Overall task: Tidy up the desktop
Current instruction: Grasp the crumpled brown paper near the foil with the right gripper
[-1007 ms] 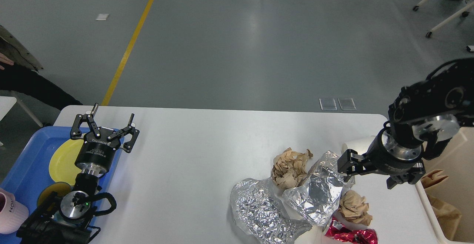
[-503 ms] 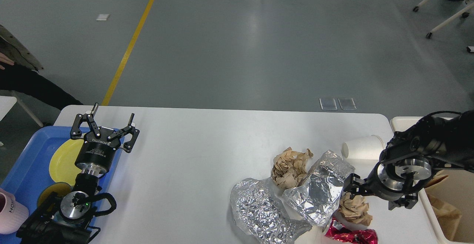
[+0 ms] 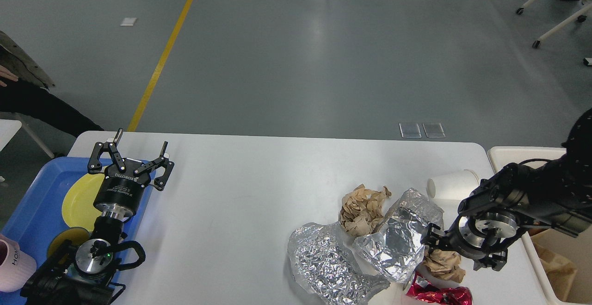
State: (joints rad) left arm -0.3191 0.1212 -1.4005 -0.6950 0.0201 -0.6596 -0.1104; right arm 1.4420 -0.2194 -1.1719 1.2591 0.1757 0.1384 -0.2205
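The litter sits in a heap at the near right of the white tabletop: two crumpled foil sheets, a brown paper ball behind them, a second brown paper wad to their right, something shiny red at the very edge, and a white paper cup lying on its side further back. The right gripper is down low at the second wad, right against the foil's edge. From here it is dark and seen nearly end-on, but its jaws are apart, not closed on anything. The left gripper hangs over the blue tray and its yellow plate, jaws spread wide and empty.

It looks like the pick-up stage for that paper wad. Next, I'd say, it needs a firm pinch on paper alone, not snagging foil, then a lift and a swing right to the cream bin beside the tabletop.
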